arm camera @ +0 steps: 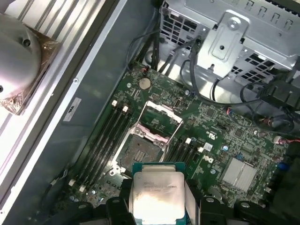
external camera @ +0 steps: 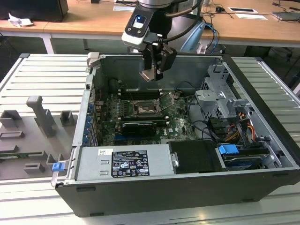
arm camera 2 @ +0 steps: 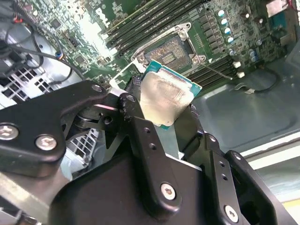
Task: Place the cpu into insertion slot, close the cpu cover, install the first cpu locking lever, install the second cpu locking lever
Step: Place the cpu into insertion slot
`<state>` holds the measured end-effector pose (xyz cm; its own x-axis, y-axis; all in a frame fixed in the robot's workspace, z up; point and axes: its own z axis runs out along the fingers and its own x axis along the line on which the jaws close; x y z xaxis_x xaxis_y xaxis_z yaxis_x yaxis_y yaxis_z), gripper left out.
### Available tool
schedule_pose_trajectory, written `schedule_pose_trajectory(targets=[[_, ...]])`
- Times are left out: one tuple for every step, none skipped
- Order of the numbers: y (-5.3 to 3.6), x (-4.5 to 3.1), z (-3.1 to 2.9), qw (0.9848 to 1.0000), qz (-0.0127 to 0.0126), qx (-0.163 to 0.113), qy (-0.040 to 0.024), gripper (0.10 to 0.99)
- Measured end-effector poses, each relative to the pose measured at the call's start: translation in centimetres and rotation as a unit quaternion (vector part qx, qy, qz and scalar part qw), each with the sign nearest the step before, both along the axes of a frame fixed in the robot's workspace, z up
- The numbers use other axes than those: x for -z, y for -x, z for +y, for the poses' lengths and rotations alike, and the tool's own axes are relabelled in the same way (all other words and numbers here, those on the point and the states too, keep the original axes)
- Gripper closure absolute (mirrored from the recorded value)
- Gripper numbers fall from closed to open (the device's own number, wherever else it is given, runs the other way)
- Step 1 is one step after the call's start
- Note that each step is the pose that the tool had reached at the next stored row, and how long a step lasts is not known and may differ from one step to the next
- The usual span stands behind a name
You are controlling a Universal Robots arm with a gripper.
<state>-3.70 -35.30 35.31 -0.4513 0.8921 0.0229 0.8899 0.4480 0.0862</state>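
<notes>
While the gripper (external camera: 152, 72) hangs inside the open computer case (external camera: 140, 197), its fingers (arm camera 2: 143, 136) are closed on opposite edges of the cpu (arm camera 2: 166, 96), carrying it in the air above the green board, near the insertion slot (arm camera: 139, 152) but apart from it. The cpu cover (arm camera: 159, 121) stands tilted open at the socket's right edge. The chip is judged light, thin and rigid, with a smooth metal face and fragile contacts underneath; hold it by the edges only.

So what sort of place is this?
Probably a robotics lab or workshop: an open computer case sits on a slatted metal table, wooden desks stand behind, and the gripper holds the cpu.
</notes>
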Motion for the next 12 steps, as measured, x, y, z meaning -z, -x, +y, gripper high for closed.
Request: schedule_pose_trajectory(targets=[[0.00, 0.02, 0.00, 1.0000, 0.0000, 0.007, 0.0000, 0.557], [0.00, 0.06, 0.00, 0.9999, 0.0000, 0.017, 0.0000, 0.557], [0.00, 0.10, 0.00, 0.9995, 0.0000, 0.031, 0.0000, 0.557], [0.00, 0.14, 0.00, 0.9991, 0.0001, 0.041, 0.0000, 0.557], [0.00, 0.17, 0.00, 0.9988, 0.0001, 0.050, 0.0000, 0.557], [0.00, 0.19, 0.00, 0.9984, 0.0001, 0.056, 0.0000, 0.557], [0.00, 0.23, 0.00, 0.9978, 0.0002, 0.066, 0.0000, 0.557], [0.00, 0.25, 0.00, 0.9974, 0.0002, 0.072, 0.0000, 0.557], [0.00, 0.28, 0.00, 0.9967, 0.0002, 0.082, 0.0000, 0.557], [0.00, 0.34, 0.00, 0.9955, 0.0003, 0.095, 0.0000, 0.557], [0.00, 0.39, 0.00, 0.9944, 0.0004, 0.106, 0.0000, 0.557], [0.00, 0.43, 0.00, 0.9933, 0.0004, 0.116, 0.0000, 0.557]])
